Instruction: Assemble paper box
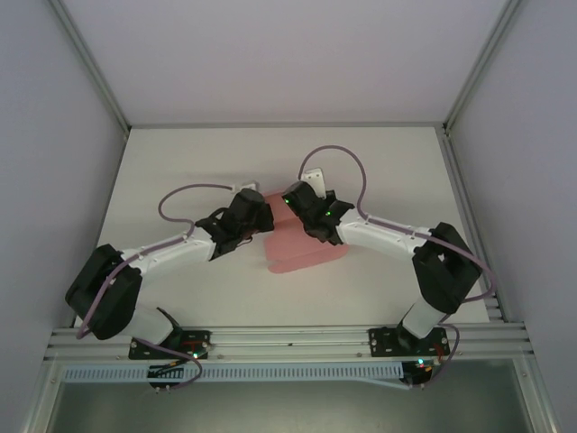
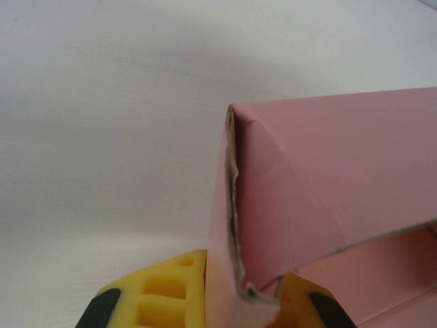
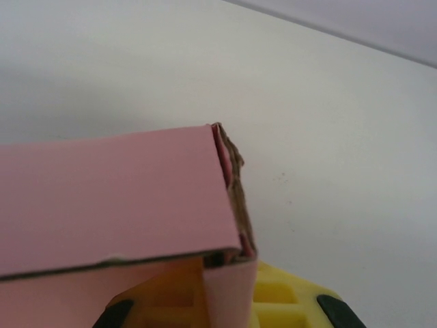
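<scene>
Across the white table (image 1: 180,171), purple cables (image 1: 176,200) looped from both arms, a small white block (image 1: 313,173) sat just behind the right wrist, and a metal frame (image 1: 288,341) ran along the near edge; nothing but the two wrists themselves crowded the box (image 1: 302,245), which sat near the table's middle, between and just in front of them. The left gripper (image 2: 239,304) was closed on one end of the box, a folded pink corner pinched between its yellow fingers (image 2: 167,294), with the raw card edge rising straight up from the grip. The right gripper (image 3: 229,304) was likewise clamped on the opposite end, a narrow pink flap squeezed between its fingers (image 3: 287,301) and the frayed corner standing just above them. A flat pink panel stretched away from each grip toward the other arm, so the box's long axis ran roughly left to right across the table. From above, more pink card spread from the wrists toward the near edge, ending in rounded flaps.
</scene>
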Action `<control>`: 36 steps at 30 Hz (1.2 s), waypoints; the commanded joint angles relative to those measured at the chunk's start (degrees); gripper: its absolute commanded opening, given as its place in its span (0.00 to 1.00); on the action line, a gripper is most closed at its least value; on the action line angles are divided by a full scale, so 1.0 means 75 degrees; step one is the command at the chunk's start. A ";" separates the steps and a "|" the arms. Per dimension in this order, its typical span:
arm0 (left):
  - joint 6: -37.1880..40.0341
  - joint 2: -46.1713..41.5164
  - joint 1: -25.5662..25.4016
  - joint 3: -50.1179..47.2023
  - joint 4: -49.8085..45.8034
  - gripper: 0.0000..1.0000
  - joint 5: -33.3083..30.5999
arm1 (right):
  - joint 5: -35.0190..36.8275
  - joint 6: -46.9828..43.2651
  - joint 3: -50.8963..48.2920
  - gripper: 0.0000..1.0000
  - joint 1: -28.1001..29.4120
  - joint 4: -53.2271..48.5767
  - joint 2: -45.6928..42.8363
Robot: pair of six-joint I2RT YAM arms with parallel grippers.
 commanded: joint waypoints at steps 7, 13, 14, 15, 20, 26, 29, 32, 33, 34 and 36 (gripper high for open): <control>0.0542 -0.0119 0.0388 0.0209 -0.0676 0.00 -0.0402 | -0.4188 -0.1130 -0.2387 0.47 -0.0782 0.3043 -0.2096; 0.1252 -0.0063 0.0385 0.0511 -0.0517 0.00 -0.0264 | -0.5782 -0.0602 -0.2824 1.00 -0.0721 0.3257 -0.3590; 0.1642 -0.0057 0.0388 0.0579 -0.0486 0.00 -0.0219 | -0.5782 -0.0438 -0.2908 1.00 -0.0723 0.3219 -0.3842; 0.2241 -0.0023 0.0386 0.0731 -0.0516 0.00 -0.0141 | -0.5625 -0.0241 -0.3007 1.00 -0.0727 0.3163 -0.4107; 0.6773 0.0609 0.0412 0.2098 -0.2377 0.00 0.1165 | -0.3276 0.1483 -0.3277 1.00 -0.0791 0.1343 -0.5460; 1.0233 0.1168 0.0185 0.3595 -0.4604 0.00 0.1440 | -0.1801 0.3011 -0.3737 1.00 -0.1007 -0.0347 -0.7041; 1.1656 0.1396 0.0124 0.4172 -0.5108 0.00 0.1405 | -0.1773 0.2964 -0.4149 1.00 -0.1056 -0.0192 -0.7693; 1.2239 0.2082 -0.0091 0.5045 -0.6051 0.00 0.0957 | -0.1766 0.2716 -0.4266 1.00 -0.1174 -0.0553 -0.8005; 1.2492 0.2356 -0.0203 0.5274 -0.6394 0.00 0.0784 | -0.1825 0.2724 -0.4206 1.00 -0.1212 -0.0860 -0.8051; 1.2776 0.2607 -0.0322 0.5389 -0.6618 0.00 0.0529 | -0.1872 0.2735 -0.4140 1.00 -0.1232 -0.1120 -0.8075; 1.3395 0.3080 -0.0597 0.5432 -0.6830 0.00 -0.0197 | -0.1882 0.2814 -0.4066 1.00 -0.1245 -0.1489 -0.8106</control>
